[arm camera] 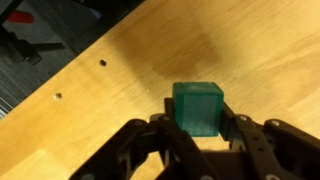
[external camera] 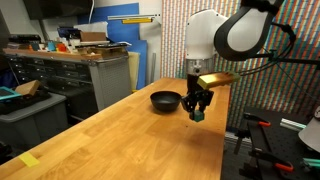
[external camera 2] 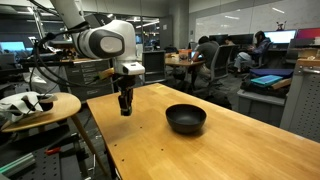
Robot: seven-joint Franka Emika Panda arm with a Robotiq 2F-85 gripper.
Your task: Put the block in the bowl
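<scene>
My gripper [arm camera: 197, 125] is shut on the small green block [arm camera: 197, 106], which sits between the black fingers in the wrist view. In both exterior views the gripper [external camera: 198, 113] [external camera 2: 125, 108] hangs above the wooden table, lifted off the surface, with the block a green speck at its tips [external camera: 198, 116]. The shallow black bowl [external camera: 165, 100] [external camera 2: 185, 118] stands on the table beside the gripper, apart from it. The bowl is out of the wrist view.
The wooden table [external camera: 130, 140] [external camera 2: 200, 150] has its edge close to the gripper; two small holes [arm camera: 103, 63] show near that edge. A round side table with clutter [external camera 2: 35, 103] stands beyond the edge. Workbenches [external camera: 80, 65] and people at desks [external camera 2: 210, 60] are in the background.
</scene>
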